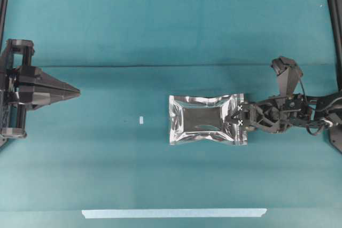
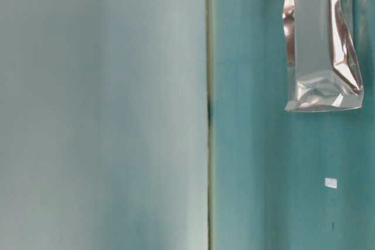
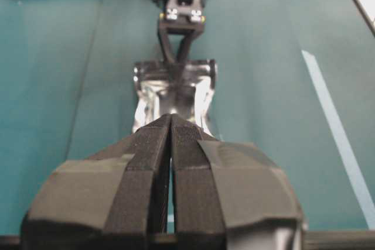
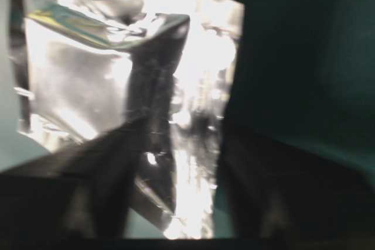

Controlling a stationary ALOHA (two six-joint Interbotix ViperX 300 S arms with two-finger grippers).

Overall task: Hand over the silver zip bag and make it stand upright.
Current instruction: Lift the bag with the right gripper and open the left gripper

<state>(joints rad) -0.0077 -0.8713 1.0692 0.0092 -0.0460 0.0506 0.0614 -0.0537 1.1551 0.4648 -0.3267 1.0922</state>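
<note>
Lying flat on teal table cloth [image 1: 160, 30], near centre and somewhat right: silver zip bag [image 1: 206, 119], crinkled foil, dark reflective middle, pale sealed borders. Right gripper [image 1: 239, 120] reaching in from right edge, fingertips overlapping bag's right border; in right wrist view, dark fingers [image 4: 146, 139] straddling the foil, one across its face, picture blurred. Jaws partway apart around that border; cannot tell whether pinching firmly or merely set over it. Left gripper [image 1: 75, 93] parked at far left, well apart from bag, tip pointing toward it. Left wrist view: padded fingers [image 3: 146, 162] pressed together, clenched on nothing, bag straight ahead with right arm behind it. Small white tape mark [image 1: 141, 119] between left gripper and bag, nearer bag. Long pale tape strip [image 1: 173, 213] along near edge of cloth. Table-level view: bag's end at upper right, tape mark below it.
</note>
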